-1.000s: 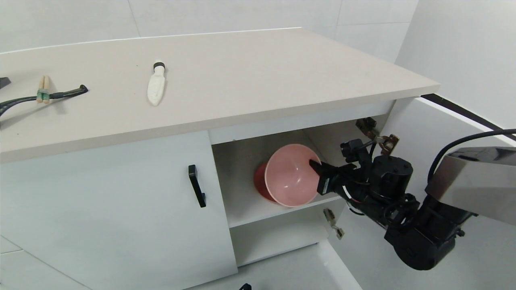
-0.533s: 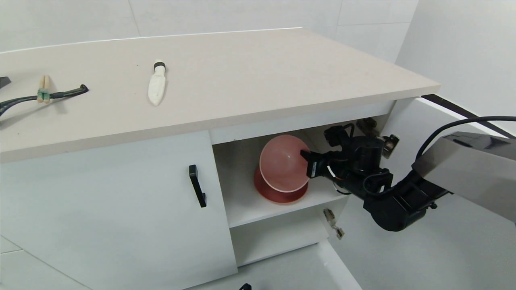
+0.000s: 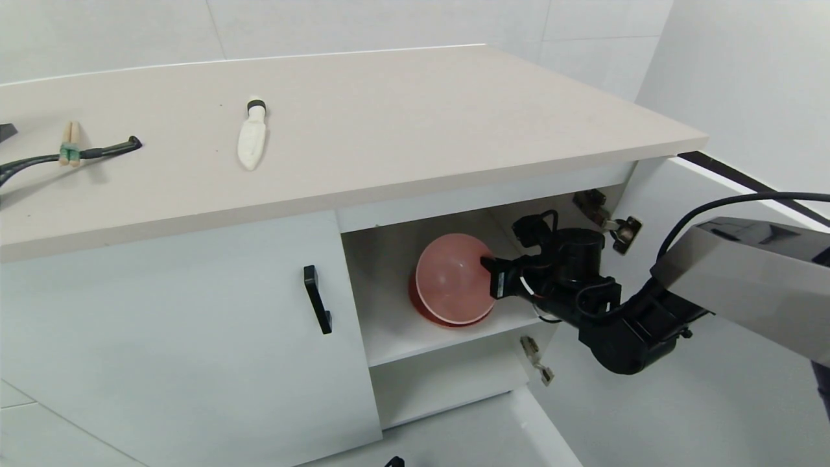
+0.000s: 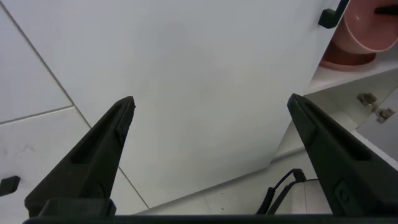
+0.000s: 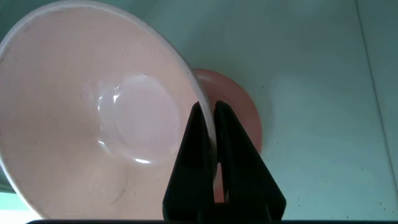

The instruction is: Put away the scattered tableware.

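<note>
A pale pink bowl is tilted on its side inside the open cabinet, over a red dish that rests on the shelf. My right gripper is shut on the bowl's rim. In the right wrist view its fingers pinch the rim of the pink bowl, with the red dish behind, and the gripper stays closed. My left gripper is open and holds nothing, low in front of the closed cabinet door. The pink bowl is also seen past that door's edge.
On the countertop lie a white utensil with a black band and a pair of short wooden sticks on a black cable. The left door has a black handle. The right door stands swung open behind my right arm.
My right gripper has carried the pink bowl deeper into the cabinet and to the left, then lowered it over the red dish.
</note>
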{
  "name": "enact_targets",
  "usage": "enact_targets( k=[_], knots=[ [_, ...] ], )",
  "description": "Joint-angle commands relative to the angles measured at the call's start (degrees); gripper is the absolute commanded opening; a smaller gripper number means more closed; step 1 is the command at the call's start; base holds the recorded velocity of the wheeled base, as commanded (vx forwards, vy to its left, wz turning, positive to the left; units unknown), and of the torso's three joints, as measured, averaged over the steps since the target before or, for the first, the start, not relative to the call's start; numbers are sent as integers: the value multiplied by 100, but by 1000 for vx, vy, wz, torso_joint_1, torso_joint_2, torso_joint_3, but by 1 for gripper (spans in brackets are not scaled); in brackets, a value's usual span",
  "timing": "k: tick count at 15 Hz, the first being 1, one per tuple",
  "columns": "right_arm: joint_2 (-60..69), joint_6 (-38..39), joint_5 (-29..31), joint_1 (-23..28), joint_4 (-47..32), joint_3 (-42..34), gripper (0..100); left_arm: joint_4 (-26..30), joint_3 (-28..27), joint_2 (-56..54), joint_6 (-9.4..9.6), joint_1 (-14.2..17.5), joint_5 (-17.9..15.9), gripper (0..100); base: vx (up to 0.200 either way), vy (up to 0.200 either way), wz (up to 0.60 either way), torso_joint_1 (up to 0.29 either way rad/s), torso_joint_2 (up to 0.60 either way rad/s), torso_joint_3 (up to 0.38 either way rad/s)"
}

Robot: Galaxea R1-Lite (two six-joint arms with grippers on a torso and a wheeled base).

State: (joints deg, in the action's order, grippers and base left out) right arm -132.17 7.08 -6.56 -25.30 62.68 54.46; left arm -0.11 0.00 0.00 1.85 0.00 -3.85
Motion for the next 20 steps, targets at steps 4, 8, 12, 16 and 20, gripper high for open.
enact_targets(
  k=[4,8,12,16,20],
  knots=[
    [-28,-330,-3,51,-265,30,0,2,0,0,-36,9,25,100,0,0,0,0,0,0],
    [-213,-392,49,77,-186,276,0,2,0,0,-36,9,25,100,0,0,0,0,0,0],
    [-336,-524,111,60,-178,250,0,2,0,0,-27,9,25,100,0,0,0,0,0,0],
    [-380,-524,120,69,-55,250,0,2,0,0,-27,9,25,100,0,0,0,0,0,0],
    [-415,-541,111,42,86,206,100,2,0,0,-27,9,25,100,0,0,0,0,0,0]
  ],
)
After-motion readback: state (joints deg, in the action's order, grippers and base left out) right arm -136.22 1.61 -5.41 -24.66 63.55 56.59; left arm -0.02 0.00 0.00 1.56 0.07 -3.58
